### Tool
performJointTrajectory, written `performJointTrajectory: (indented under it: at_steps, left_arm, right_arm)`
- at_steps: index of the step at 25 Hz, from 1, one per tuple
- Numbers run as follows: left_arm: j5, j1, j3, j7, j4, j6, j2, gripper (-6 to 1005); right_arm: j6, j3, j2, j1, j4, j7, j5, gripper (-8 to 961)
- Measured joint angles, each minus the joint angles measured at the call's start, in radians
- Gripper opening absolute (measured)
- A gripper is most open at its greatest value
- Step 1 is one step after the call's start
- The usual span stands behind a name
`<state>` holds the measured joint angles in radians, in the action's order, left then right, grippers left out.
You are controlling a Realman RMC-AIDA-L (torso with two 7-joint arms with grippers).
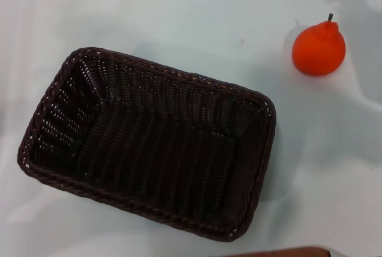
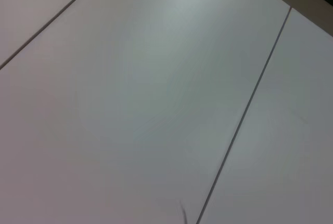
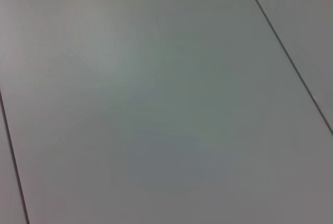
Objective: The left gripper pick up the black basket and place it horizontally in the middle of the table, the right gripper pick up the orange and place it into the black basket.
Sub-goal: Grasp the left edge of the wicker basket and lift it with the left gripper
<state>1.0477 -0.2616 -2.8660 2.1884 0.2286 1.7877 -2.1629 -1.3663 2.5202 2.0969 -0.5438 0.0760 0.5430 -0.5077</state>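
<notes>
Neither hand shows in any view, so whether each is apart or together I cannot tell; both wrist cameras look only at pale flat panels with thin dark seams, perhaps a wall or ceiling.

On the worktop [image 1: 179, 18] the black basket [image 1: 149, 144] lies empty and skewed, its long axis slanting from far-left to near-right, left of centre. It is woven wicker, so likely light and fairly stiff, with a braided rim that should give a sure pinch; the left-hand short wall looks the sensible place to take hold.

Well apart, at the far right, the orange [image 1: 319, 48] pear stands upright, stem up. It looks smooth and round, apt to roll, best gripped across its widest part.

White, glossy worktop fills the head view.
</notes>
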Motion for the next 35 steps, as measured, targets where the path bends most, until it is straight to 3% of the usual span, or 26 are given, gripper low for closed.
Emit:
performJointTrajectory:
  at_steps: [16,20,22,24,30,32,35]
  left_arm:
    - [0.004,-0.002,0.006,-0.013,0.004,-0.001,0.002,714]
    - [0.026,0.001,0.06,-0.151,0.069,-0.04,0.021,713]
    - [0.045,0.005,0.122,-0.244,0.133,-0.062,0.045,712]
    - [0.071,0.006,0.198,-0.34,0.201,-0.066,0.082,711]
    - [0.292,-0.007,0.401,-0.761,0.489,-0.092,0.237,702]
    - [0.411,-0.008,0.415,-0.888,0.619,-0.11,0.255,702]
    - [0.597,-0.011,0.415,-1.064,0.815,-0.116,0.263,702]
  right_arm:
    - [-0.005,0.001,0.0,-0.002,-0.004,0.0,0.0,924]
    - [-0.008,-0.002,0.0,-0.002,-0.006,0.0,0.0,924]
    - [-0.006,-0.003,0.0,-0.002,-0.006,0.0,0.0,924]
    - [-0.004,-0.004,0.0,-0.002,-0.007,0.0,0.0,924]
    - [-0.003,-0.002,0.0,-0.004,-0.007,0.0,0.0,925]
    - [-0.002,0.0,0.0,-0.004,-0.006,0.0,0.0,925]
    - [-0.002,0.001,0.0,-0.004,-0.003,0.0,0.0,925]
